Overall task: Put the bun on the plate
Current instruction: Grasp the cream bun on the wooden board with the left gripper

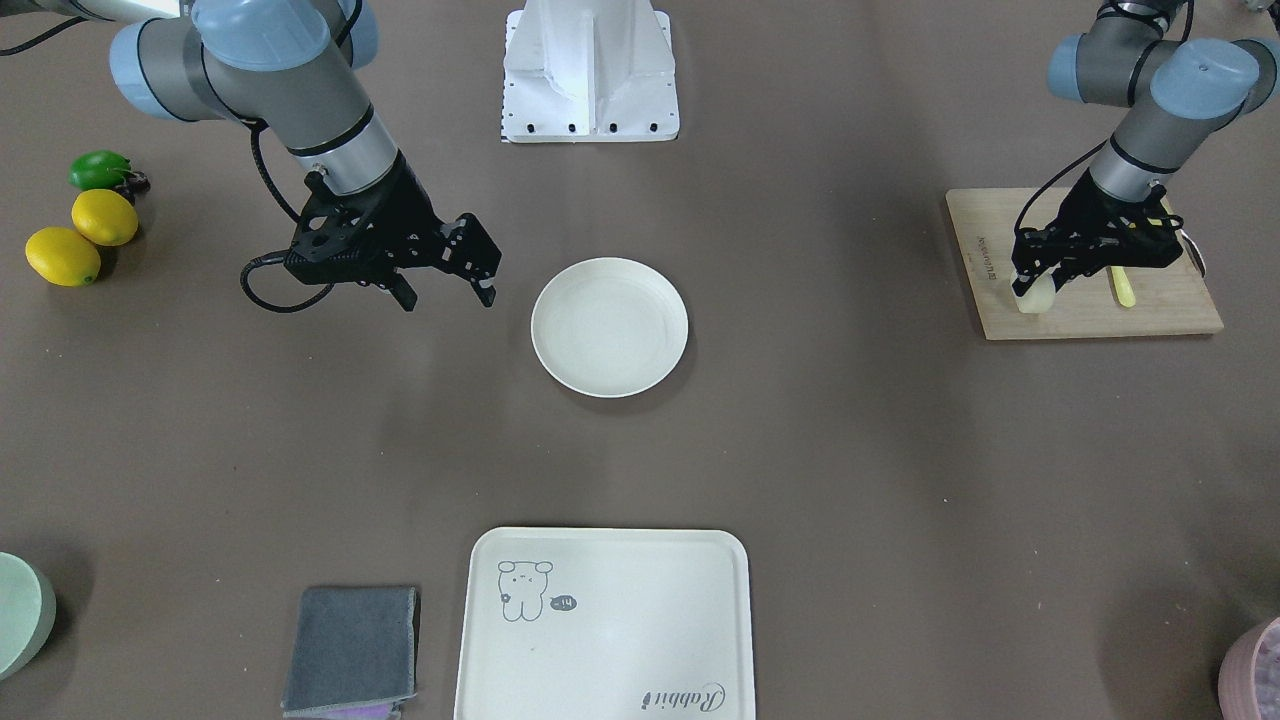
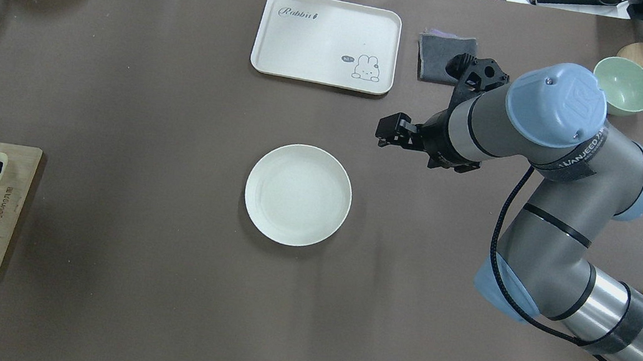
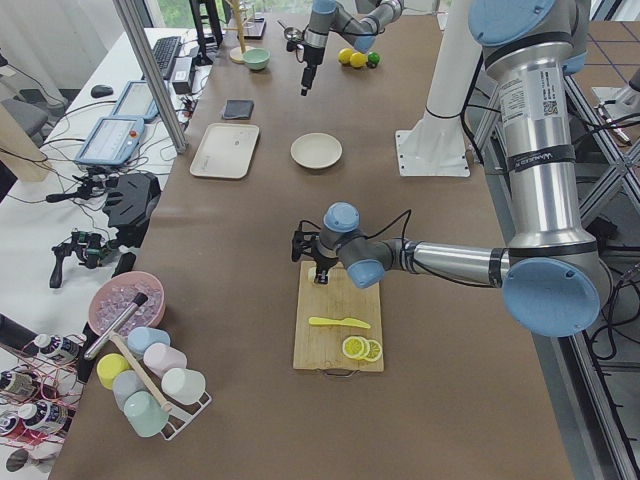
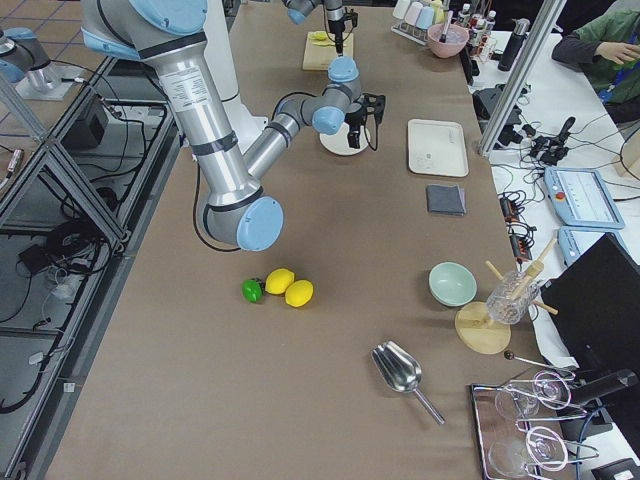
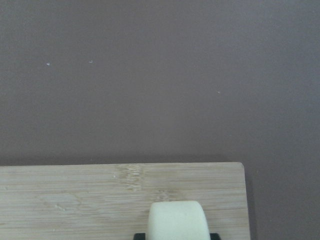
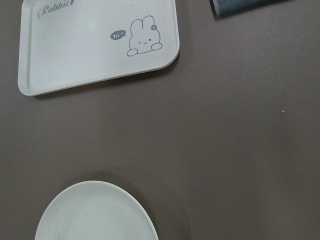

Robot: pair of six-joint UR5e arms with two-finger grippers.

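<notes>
Cream-white bun (image 1: 1038, 295) between closing jaws at the wooden cutting board (image 1: 1085, 315), right of the front-facing frame; plate (image 1: 609, 327) at centre, well apart.

Left arm: comes in from the upper right corner of the front-facing view, wrist pitched down, left gripper (image 1: 1035, 290) low over the board's lower left corner, closing on the bun's two sides. The left wrist view alone shows the black pads (image 5: 139, 235) on either side of the bun at the bottom of the frame. Overhead view crops this arm at its left edge. The front-facing view shows a yellow knife (image 1: 1122, 285) on the board; the exterior left view adds lemon slices (image 3: 361, 349). Right arm: bent, from the upper left; right gripper (image 1: 447, 298) hangs left of the plate, jaws spread, holding nothing.
</notes>
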